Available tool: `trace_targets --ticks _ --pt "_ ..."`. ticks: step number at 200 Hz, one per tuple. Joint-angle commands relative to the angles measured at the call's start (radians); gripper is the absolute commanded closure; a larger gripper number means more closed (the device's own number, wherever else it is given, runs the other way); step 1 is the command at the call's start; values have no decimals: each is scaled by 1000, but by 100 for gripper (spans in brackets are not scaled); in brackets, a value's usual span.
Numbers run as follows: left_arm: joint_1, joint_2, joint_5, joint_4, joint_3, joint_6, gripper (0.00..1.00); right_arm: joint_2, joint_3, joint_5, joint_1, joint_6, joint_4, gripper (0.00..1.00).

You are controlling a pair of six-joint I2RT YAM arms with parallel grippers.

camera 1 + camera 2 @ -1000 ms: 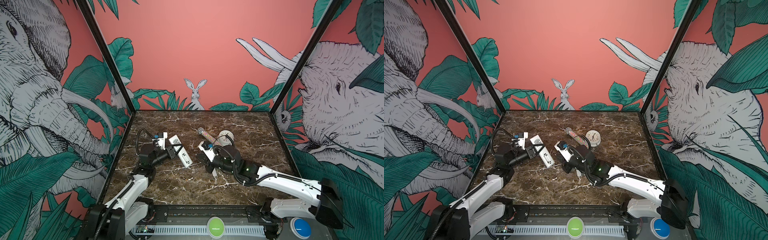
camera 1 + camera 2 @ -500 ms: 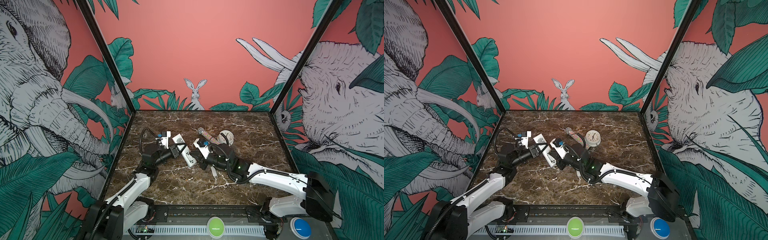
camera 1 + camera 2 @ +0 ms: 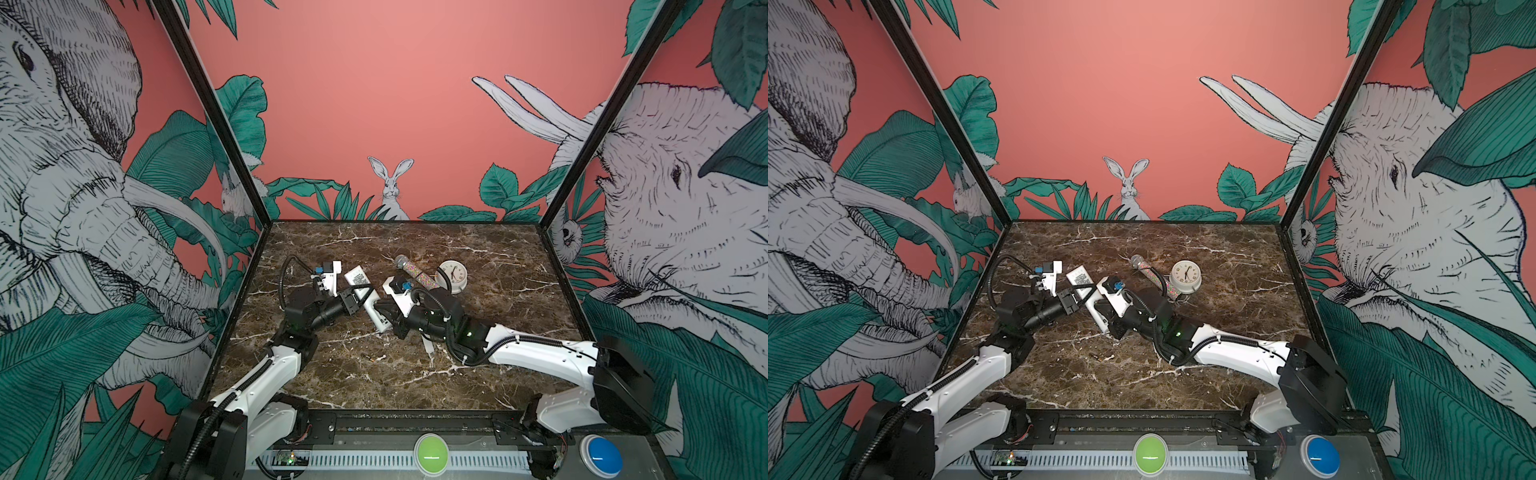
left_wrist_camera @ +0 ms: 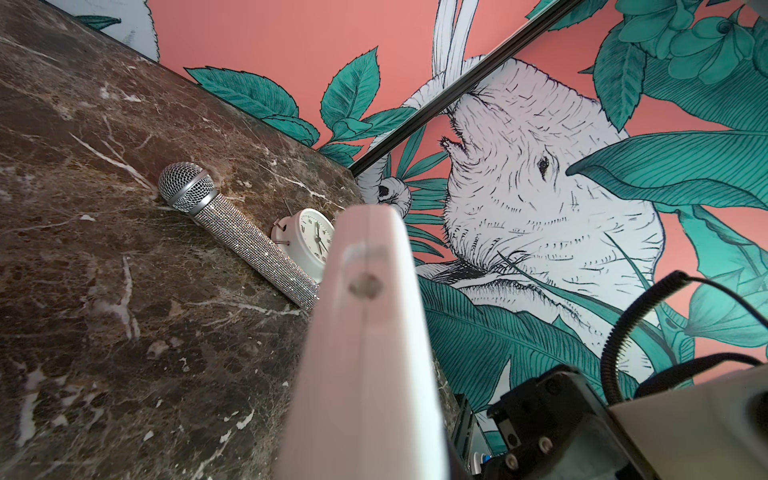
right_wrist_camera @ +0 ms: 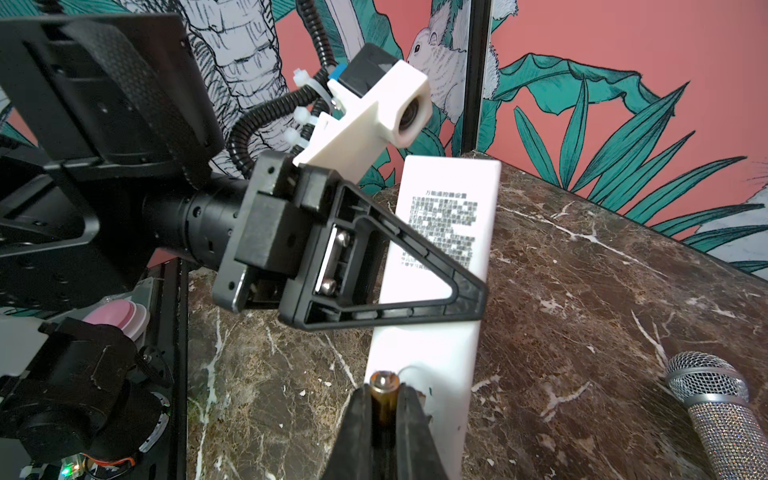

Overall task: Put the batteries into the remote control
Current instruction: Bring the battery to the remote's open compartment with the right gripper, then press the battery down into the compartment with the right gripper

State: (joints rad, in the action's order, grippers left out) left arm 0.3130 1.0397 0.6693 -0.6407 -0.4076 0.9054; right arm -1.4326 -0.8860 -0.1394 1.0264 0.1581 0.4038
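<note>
One battery (image 5: pixel 382 399) sits pinched between the right fingers (image 5: pixel 353 440) at the near end of the remote control (image 5: pixel 436 357), which the left fingers (image 5: pixel 395 314) clamp label-up, while a second battery (image 3: pixel 371 357) lies on the desk (image 3: pixel 415 386) at the remote's 6 o'clock.

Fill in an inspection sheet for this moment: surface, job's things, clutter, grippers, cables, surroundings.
Surface: brown marble table, no spills seen.
Job's things: remote control, printed back facing up; held battery at the remote's unlabelled end; loose battery lying on the marble nearer the front.
Clutter: glitter microphone beside the white clock, towards the back.
Grippers: left gripper shut on the remote's middle; right gripper shut on the held battery.
Cables: black coiled cable looping off the left wrist; no snag seen.
Surroundings: jungle-print walls; green button and blue button on the front rail.
</note>
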Motion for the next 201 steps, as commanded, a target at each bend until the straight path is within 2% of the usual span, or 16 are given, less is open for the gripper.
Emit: trace_targets --ticks 1,201 --pt "5 -7 -3 -56 -28 12 100 -12 -14 -9 -3 16 70 100" --pt "5 -27 -15 -43 -40 17 100 -55 58 -31 -22 100 156 100"
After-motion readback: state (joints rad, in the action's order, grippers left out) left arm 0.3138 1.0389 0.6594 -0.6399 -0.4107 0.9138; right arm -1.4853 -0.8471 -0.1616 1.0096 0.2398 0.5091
